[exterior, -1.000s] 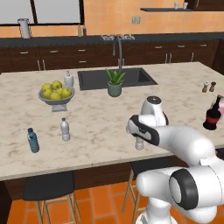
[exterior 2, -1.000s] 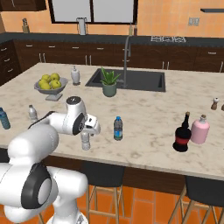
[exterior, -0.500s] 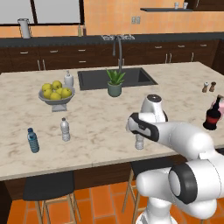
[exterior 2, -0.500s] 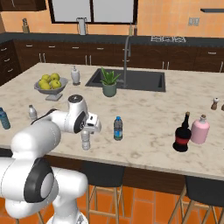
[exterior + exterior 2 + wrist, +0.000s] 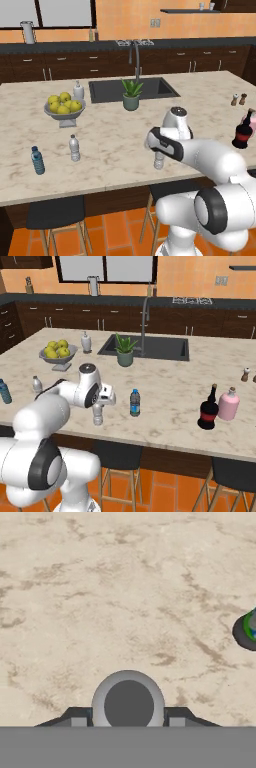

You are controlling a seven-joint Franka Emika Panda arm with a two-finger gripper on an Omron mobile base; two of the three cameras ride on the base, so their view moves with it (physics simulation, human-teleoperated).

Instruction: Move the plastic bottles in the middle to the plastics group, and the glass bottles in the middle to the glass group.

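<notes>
The fingers (image 5: pixel 128 722) sit either side of the cap of the clear water bottle (image 5: pixel 98 414), near the bench (image 5: pixel 165 391) front edge; whether they pinch it cannot be told. A high, shallow hold could let it tip and roll off.

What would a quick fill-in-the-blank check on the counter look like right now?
1. The pincer's fingers are either side of the cap of the clear ____ bottle.
2. The dark bottle with the blue label stands on the marble ____.
3. The dark red-labelled bottle stands beside the pale ____ bottle.
4. The bowl holds yellow ____.

Missing words: water; counter; pink; fruit
</notes>
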